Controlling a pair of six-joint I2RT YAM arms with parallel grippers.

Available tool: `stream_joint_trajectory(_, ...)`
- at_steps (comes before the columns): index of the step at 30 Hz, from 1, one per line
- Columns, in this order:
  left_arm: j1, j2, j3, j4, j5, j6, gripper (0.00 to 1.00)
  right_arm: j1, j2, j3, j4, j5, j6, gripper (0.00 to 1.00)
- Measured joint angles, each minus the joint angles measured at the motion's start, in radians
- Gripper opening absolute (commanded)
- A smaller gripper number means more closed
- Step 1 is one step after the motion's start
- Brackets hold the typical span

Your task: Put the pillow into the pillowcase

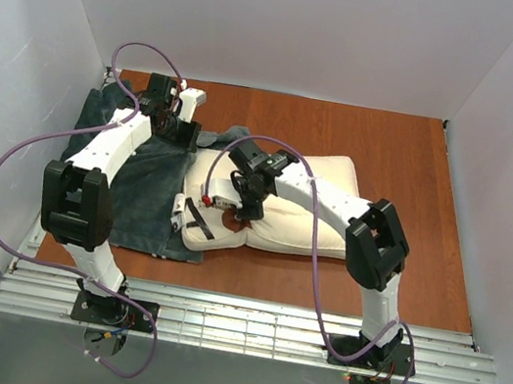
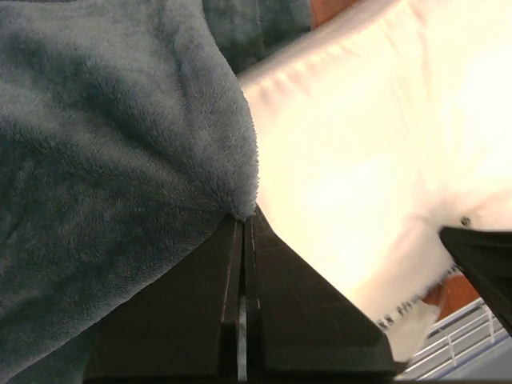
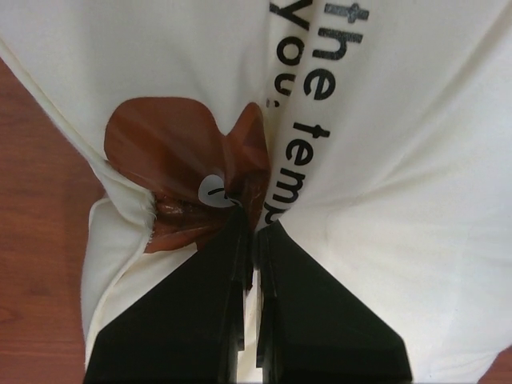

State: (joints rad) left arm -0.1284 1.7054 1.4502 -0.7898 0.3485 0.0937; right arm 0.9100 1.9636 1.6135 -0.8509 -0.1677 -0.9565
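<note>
Here the pillowcase (image 1: 141, 197) lies spread, grey-teal face up, at the 9 o'clock side of the bench (image 1: 390, 166). The left claw (image 2: 244, 222) sits toward 1 o'clock on it, jaws pressed together on a pinch of the plush edge, just beside the pillow (image 1: 309, 201). The pillow lies at 3 o'clock of the pillowcase, its left end touching the fabric. The right claw (image 3: 252, 232) is clamped tight on a fold of the pillow at the brown bear print (image 3: 172, 148), toward the pillow's 8 o'clock, beside the dark text (image 3: 316, 88).
</note>
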Motion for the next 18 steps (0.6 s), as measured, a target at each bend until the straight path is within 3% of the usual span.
stream_joint_trajectory(5, 0.000, -0.018, -0.003, -0.027, 0.011, 0.027, 0.00, -0.027, 0.155, 0.238, -0.003, 0.040, -0.010, 0.01)
stream_joint_trajectory(9, 0.000, -0.041, -0.003, -0.045, 0.014, 0.048, 0.00, -0.061, 0.224, 0.335, 0.021, 0.095, -0.019, 0.01)
stream_joint_trajectory(18, 0.026, -0.047, 0.014, -0.138, 0.075, 0.116, 0.00, -0.098, 0.231, 0.299, 0.130, 0.225, 0.012, 0.01)
